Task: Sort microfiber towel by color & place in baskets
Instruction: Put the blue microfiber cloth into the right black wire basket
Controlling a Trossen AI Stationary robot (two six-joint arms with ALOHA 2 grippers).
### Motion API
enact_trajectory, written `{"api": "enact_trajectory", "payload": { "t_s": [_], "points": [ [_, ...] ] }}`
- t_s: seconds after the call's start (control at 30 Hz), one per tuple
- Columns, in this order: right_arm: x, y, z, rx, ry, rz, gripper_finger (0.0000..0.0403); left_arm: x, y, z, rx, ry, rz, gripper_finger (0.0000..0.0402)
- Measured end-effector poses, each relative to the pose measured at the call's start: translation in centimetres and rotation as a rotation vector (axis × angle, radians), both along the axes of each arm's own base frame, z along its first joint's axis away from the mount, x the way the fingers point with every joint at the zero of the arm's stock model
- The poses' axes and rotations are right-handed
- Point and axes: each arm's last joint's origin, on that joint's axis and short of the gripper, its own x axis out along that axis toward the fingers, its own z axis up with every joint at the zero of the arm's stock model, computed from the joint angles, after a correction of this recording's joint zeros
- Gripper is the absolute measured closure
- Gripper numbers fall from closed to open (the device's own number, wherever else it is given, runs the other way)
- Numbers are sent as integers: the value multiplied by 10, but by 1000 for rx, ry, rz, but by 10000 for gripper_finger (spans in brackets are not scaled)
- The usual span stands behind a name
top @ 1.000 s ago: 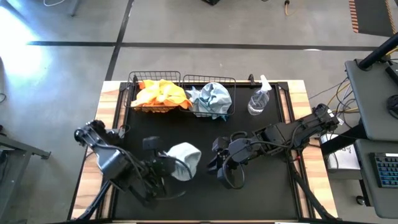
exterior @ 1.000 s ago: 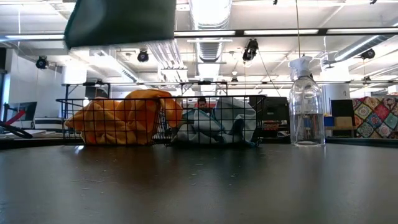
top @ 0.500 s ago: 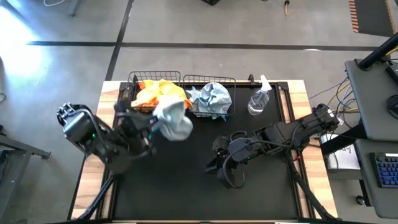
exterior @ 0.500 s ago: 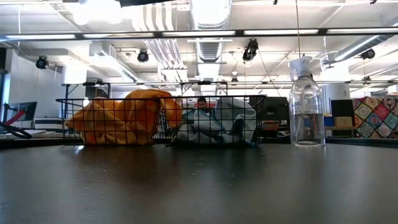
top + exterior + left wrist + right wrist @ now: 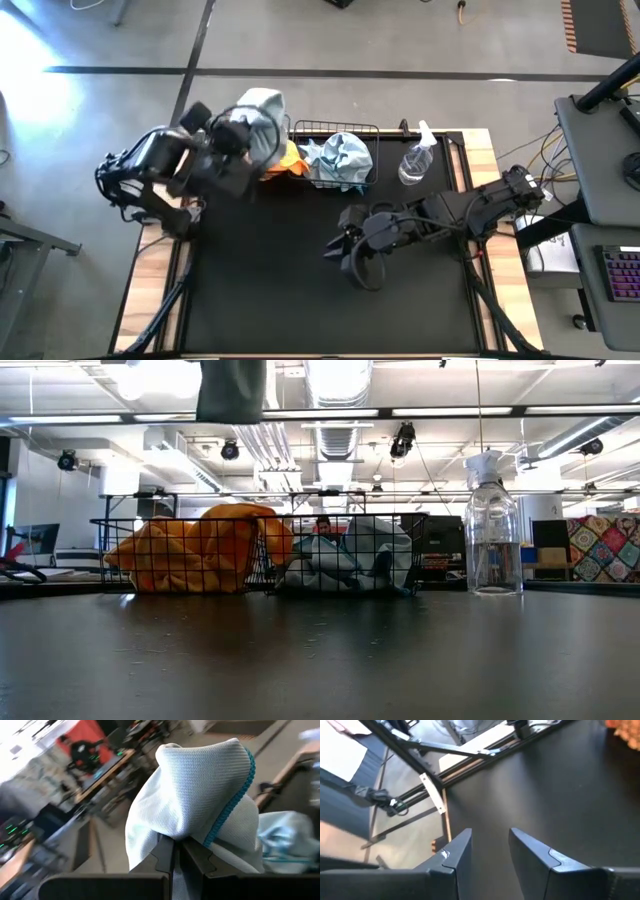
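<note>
Left gripper (image 5: pixel 173 851) clamped on pale blue towel (image 5: pixel 262 118), raised above the orange-filled basket (image 5: pixel 180 555); right gripper (image 5: pixel 489 851) parted, empty, over tabletop (image 5: pixel 290 290).

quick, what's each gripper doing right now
Left gripper: shut on the pale blue cloth, held up over the far left of the table.
Right gripper: open, holding nothing, high over the mat.

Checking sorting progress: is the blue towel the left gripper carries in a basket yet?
No. The left gripper holds the blue towel raised.
</note>
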Motion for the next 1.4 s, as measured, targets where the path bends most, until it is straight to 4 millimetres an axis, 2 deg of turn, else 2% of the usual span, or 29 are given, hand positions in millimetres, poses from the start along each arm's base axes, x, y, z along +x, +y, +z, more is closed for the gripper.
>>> {"api": "enact_trajectory", "payload": {
  "t_s": [0.23, 0.4, 0.53, 0.87, 1.07, 1.4],
  "points": [
    [3, -9, 0, -25, -3, -53, 280, 4, 28, 1, -4, 36, 83, 400],
    [5, -18, 0, -43, -7, -88, 280, 18, 36, 7, 0, 41, 13, 399],
    [6, -22, 0, -45, -7, -100, 280, 31, 46, 11, -38, 5, -107, 399],
    [6, -21, 0, -44, -7, -96, 280, 44, 82, 1, -125, -63, -181, 399],
    [6, -21, -1, -46, -1, -96, 280, 62, 96, -13, -197, -147, -351, 399],
    [4, -22, -3, -54, 23, -96, 280, 80, 118, -65, -260, -99, -313, 390]
  ]
}}
